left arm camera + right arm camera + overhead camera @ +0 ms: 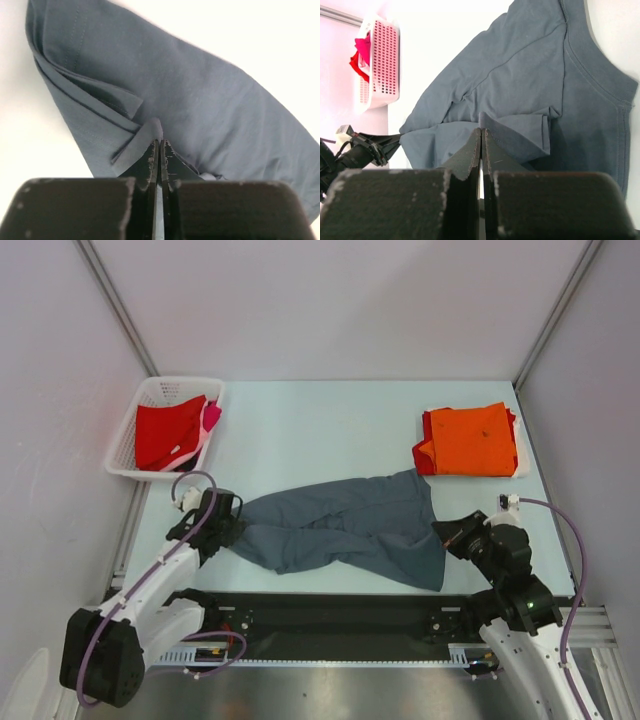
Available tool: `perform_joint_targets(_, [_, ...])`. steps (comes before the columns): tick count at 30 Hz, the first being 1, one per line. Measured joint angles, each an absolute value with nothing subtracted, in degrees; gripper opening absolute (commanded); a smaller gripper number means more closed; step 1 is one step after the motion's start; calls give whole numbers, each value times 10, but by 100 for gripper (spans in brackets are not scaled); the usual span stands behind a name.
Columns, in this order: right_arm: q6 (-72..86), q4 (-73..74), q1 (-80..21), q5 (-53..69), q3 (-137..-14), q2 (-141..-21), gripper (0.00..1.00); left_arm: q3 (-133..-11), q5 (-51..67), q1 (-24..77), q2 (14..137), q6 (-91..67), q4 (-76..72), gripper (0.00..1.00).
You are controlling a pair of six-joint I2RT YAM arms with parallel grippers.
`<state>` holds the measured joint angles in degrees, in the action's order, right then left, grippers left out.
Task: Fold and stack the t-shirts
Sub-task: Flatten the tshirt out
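A dark slate-grey t-shirt [350,528] lies stretched and rumpled across the middle of the table. My left gripper [225,525] is shut on a pinch of its cloth [150,131] at the shirt's left end. My right gripper [447,535] is shut on a fold of the same shirt [512,132] at its right end, near the collar [600,75]. A folded bright orange t-shirt [472,440] lies on a red one [424,430] at the back right. A red t-shirt [165,432] and a pink one [211,417] lie in the basket.
A white plastic lattice basket [140,466] stands at the back left; it also shows in the right wrist view [382,60]. A black rail [330,625] runs along the near edge between the arm bases. Grey walls close in left, right and back.
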<state>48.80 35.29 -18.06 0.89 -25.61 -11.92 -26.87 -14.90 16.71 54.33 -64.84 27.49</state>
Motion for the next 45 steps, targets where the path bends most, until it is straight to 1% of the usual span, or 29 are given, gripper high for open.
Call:
perform_joint_targets(5, [472, 336, -181, 8, -256, -133, 0, -260, -154, 167, 510, -643, 274, 0])
perform_joint_targets(9, [445, 305, -181, 8, -280, -213, 0, -277, -166, 162, 502, -613, 281, 0])
perform_joint_targets(14, [408, 225, -180, 8, -326, -380, 0, -362, -192, 149, 517, -574, 308, 0])
perform_joint_targets(17, [388, 176, -180, 9, -360, -506, 0, -404, -209, 145, 518, -555, 315, 0])
perform_joint_targets(22, [359, 139, -180, -14, -489, -747, 0, -424, -218, 143, 518, -538, 323, 0])
perform_joint_targets(24, [346, 143, -180, -35, -552, -827, 0, -424, -212, 143, 524, -533, 322, 0])
perform_joint_targets(26, [335, 142, -180, -55, -597, -880, 0, -424, -206, 143, 533, -526, 318, 0])
perform_joint_targets(31, [311, 141, -172, -111, -656, -952, 0, -429, -209, 142, 565, -522, 306, 0])
perform_joint_targets(35, [292, 178, -154, -148, -775, -1063, 0, -453, -208, 142, 605, -525, 302, 0])
perform_joint_targets(38, [274, 197, -149, -178, -842, -1138, 0, -464, -208, 142, 627, -525, 293, 0])
perform_joint_targets(42, [258, 227, -144, -209, -862, -1192, 0, -482, -208, 142, 668, -525, 286, 0])
perform_joint_targets(45, [255, 239, -140, -223, -872, -1208, 0, -495, -206, 143, 703, -525, 281, 0])
